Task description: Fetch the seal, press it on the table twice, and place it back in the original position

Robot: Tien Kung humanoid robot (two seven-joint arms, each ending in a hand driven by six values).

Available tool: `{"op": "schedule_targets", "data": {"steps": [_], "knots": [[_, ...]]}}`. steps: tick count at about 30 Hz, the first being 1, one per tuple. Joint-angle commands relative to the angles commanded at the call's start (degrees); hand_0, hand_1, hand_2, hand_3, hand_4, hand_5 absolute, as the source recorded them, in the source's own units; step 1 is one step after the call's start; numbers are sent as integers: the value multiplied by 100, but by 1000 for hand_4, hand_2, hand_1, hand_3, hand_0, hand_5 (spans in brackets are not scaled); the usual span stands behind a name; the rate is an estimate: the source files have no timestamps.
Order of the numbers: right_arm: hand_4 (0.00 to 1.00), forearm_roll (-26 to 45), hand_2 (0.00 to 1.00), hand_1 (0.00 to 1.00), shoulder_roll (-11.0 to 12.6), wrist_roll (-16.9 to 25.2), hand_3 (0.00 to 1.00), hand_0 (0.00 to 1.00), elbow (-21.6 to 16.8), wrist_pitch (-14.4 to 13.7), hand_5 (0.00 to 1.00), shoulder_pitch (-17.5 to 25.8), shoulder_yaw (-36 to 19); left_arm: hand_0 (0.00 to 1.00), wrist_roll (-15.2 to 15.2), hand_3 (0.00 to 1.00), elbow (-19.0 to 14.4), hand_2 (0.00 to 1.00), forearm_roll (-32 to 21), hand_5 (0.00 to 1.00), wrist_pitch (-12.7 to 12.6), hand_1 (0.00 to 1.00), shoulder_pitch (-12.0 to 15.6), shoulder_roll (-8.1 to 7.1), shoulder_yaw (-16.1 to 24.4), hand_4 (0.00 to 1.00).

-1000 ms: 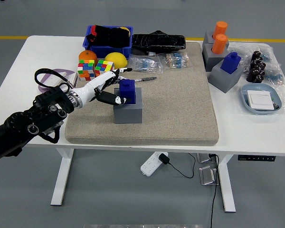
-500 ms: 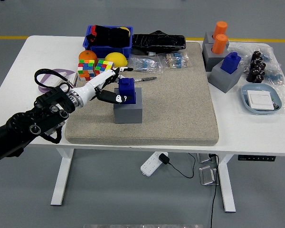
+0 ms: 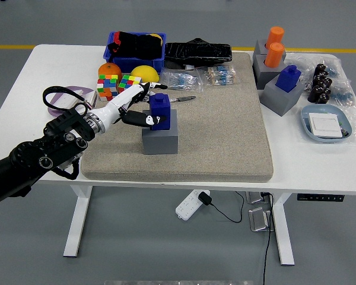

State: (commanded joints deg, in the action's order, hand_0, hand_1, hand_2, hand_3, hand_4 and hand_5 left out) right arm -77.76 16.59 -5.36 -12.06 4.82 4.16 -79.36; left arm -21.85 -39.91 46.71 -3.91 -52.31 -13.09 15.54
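Left hand (image 3: 136, 110) fingers pinching blocky blue seal (image 3: 159, 109), atop square grey holder (image 3: 160, 135), coarse beige mat (image 3: 225, 136)

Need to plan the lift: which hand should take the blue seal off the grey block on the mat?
Left. The left hand already has its fingers closed around the blue seal on the grey block; the right arm is out of view.

A stamp (image 3: 160, 105) stands on a block (image 3: 159, 135) on the mat (image 3: 213, 136), with 2 cubes (image 3: 118, 85) behind-left.
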Motion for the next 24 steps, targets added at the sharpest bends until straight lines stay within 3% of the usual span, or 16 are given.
{"op": "schedule_targets", "data": {"steps": [11,24], "knots": [[774,-11,675,678,11,5,619,765,-5,1,501,-3,-31,746,-129,849,-101,338,34,2,-35,362,-39,-228,367,534],[773,-8,675,678,-12,4,619,765,-6,7,501,12,-29,754,-298,847,236,337,-41,2,-199,368,80,-553,625,538]]}}
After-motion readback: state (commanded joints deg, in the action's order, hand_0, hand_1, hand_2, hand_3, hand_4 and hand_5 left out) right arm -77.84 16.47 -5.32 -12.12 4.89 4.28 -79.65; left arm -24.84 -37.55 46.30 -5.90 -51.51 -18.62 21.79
